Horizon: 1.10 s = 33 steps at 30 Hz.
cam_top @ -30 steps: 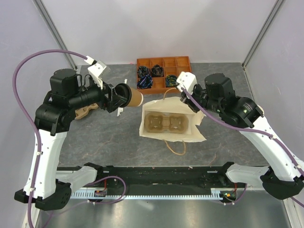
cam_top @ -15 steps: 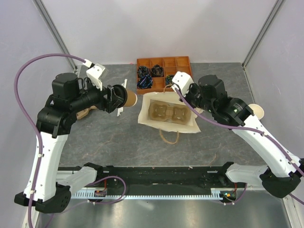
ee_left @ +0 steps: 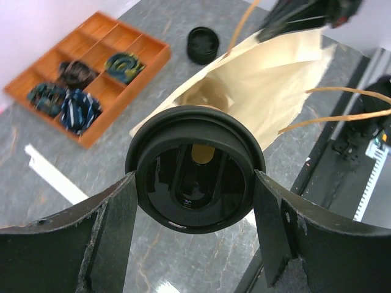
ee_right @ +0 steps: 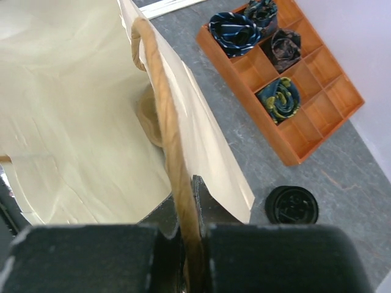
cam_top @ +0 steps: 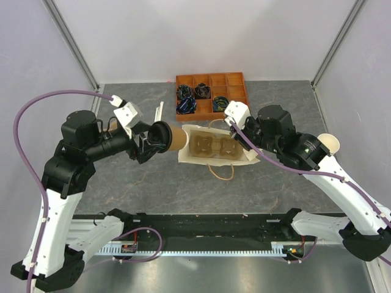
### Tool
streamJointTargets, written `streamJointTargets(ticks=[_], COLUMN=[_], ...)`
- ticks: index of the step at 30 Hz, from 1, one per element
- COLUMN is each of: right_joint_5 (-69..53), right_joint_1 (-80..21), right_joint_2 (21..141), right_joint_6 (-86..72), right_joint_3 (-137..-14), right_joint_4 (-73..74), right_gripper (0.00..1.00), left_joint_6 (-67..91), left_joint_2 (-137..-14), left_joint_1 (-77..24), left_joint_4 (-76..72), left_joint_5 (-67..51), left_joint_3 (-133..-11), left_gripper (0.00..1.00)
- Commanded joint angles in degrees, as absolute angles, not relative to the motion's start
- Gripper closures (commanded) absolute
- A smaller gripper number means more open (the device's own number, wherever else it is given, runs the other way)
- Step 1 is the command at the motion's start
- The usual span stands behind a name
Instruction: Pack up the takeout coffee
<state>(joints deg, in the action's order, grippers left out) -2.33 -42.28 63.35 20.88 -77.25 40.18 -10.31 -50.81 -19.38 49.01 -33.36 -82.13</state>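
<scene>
The coffee cup (cam_top: 175, 138) is held on its side above the table (cam_top: 140, 177), clasped at its black lid (ee_left: 194, 177) between the fingers of the left gripper (cam_top: 157, 138). Its tan base is pointed at the mouth of the paper bag (cam_top: 217, 160), just beside it. The bag's handle (ee_right: 165, 122) is pinched by the right gripper (ee_right: 186, 238), whose jaws are pressed together on it. A cup carrier (cam_top: 214, 146) is seen inside the bag.

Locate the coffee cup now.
Top view, left of centre: the coffee cup is held sideways in the left gripper, its base pointing into the paper bag's open mouth.
</scene>
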Motion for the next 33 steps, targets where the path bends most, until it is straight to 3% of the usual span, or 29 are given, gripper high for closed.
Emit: streamJointTargets(ticks=[1,10,24,33], right_joint_5=[-5.53,-6.85,-8.26,-9.58], right_joint_1=[-42.8,-43.15,-43.33,-43.94], right_joint_2=[63.46,63.81,63.55,62.14], right_joint_6=[16.79,16.0,15.21,12.31], right_joint_3=[-78.31,-79.1,-84.11,-82.62], right_joint_4=[40.34,40.96,46.14,46.41], right_gripper=[1.0,1.0,1.0,1.0], left_joint_6=[-17.22,-31.02,-48.24,-51.59], left_joint_2=[-51.24,-54.31,-56.07,-58.54], left_joint_1=[-24.5,-49.72,-64.68,-67.94], left_joint_4=[44.83,41.4,29.18,28.04], left_joint_5=[-34.37,-14.43,-1.41,5.62], left_joint_3=[-84.72,-85.34,-71.47,-65.92], left_gripper=[0.65,0.65,0.68,0.69])
